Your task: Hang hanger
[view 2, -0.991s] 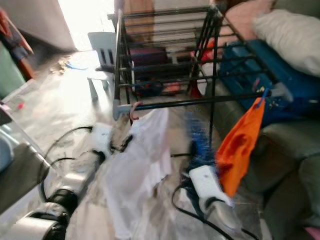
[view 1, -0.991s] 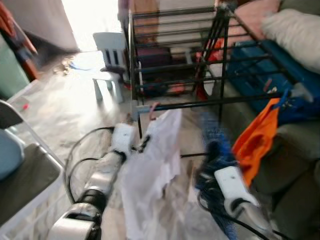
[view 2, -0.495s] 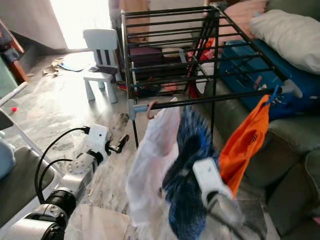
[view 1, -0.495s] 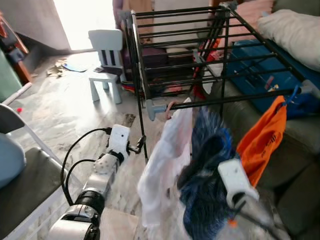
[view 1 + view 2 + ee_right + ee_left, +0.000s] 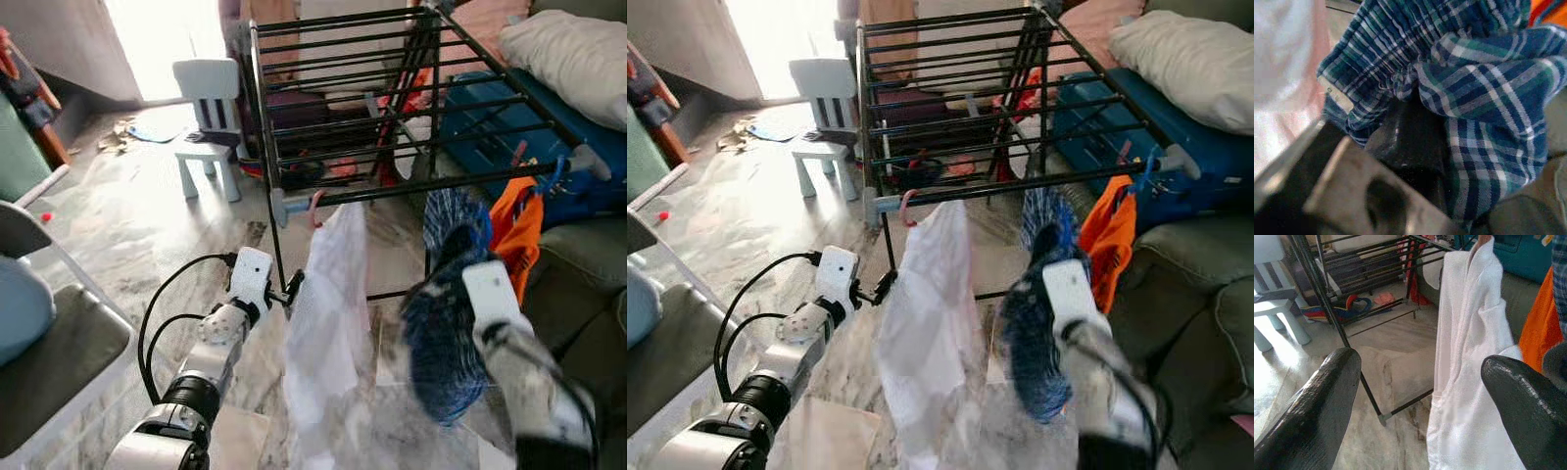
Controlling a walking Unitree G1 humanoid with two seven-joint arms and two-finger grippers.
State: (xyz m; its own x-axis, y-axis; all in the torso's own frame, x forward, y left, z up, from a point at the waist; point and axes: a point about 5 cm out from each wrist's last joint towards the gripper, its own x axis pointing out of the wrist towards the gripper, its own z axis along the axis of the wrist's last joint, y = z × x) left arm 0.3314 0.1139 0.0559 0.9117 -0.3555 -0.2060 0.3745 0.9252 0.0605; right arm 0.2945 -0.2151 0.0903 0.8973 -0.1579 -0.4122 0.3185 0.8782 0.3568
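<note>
A blue plaid garment [image 5: 443, 323] hangs bunched over my right gripper [image 5: 1408, 139], which is shut on it below the front rail [image 5: 431, 183] of the black drying rack; its hanger is hidden in the cloth. The top of the plaid cloth [image 5: 1050, 211] reaches up to the rail, between a white garment [image 5: 328, 323] and an orange garment [image 5: 517, 235]. The white one hangs from a pink hook [image 5: 314, 207], the orange one from a blue hook [image 5: 1143, 168]. My left gripper [image 5: 291, 287] is open, low and just left of the white garment [image 5: 1474, 357], touching nothing.
A white child's chair [image 5: 208, 108] stands to the left of the rack on the marble floor. A grey folding chair [image 5: 49, 338] is close on my left. A sofa [image 5: 578, 264] with a blue case [image 5: 490, 132] and a pillow [image 5: 573, 54] runs along the right.
My right arm has carried the plaid garment to the right, from beside the white garment to the rail near the orange one. The left gripper stays open by the white garment.
</note>
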